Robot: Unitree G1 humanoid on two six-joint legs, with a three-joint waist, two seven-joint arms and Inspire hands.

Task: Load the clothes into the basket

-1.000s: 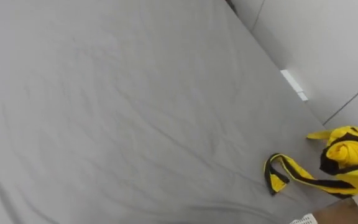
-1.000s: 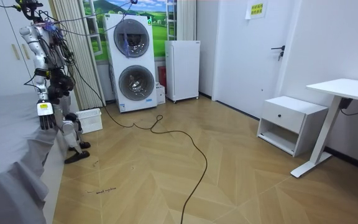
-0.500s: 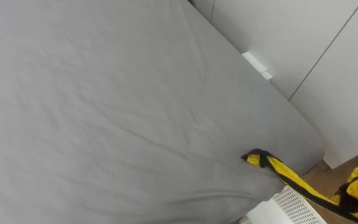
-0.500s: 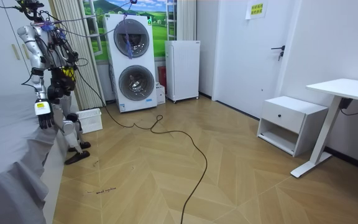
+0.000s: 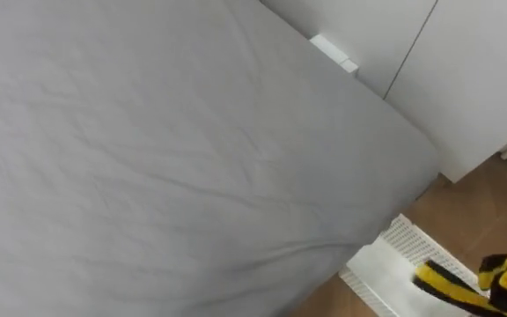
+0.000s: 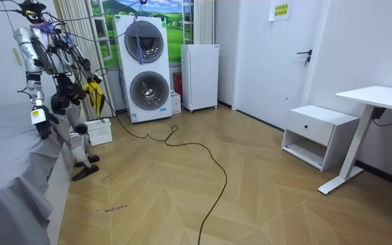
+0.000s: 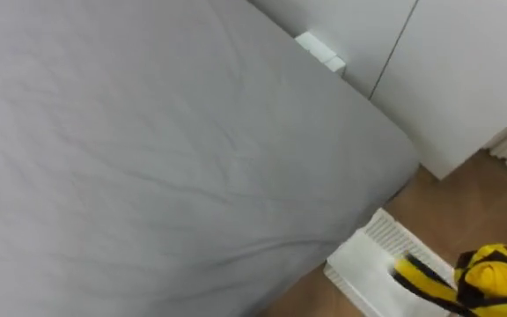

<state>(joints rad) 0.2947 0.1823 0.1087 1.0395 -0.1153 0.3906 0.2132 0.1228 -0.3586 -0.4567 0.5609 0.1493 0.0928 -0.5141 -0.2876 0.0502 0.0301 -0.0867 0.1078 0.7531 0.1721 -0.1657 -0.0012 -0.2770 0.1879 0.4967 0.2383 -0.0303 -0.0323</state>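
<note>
We see the yellow-black garment (image 5: 504, 280) at 4 o'clock in the eye views, hanging from the right hand (image 6: 88, 80) above the white basket (image 5: 385, 264), which sits on the floor by the corner of the grey bed (image 5: 165, 158). Right hand is buried in cloth, closed on the garment. Left hand (image 6: 39, 127) hangs at the robot's 9 o'clock in the room view, over the bed edge, fully open.
</note>
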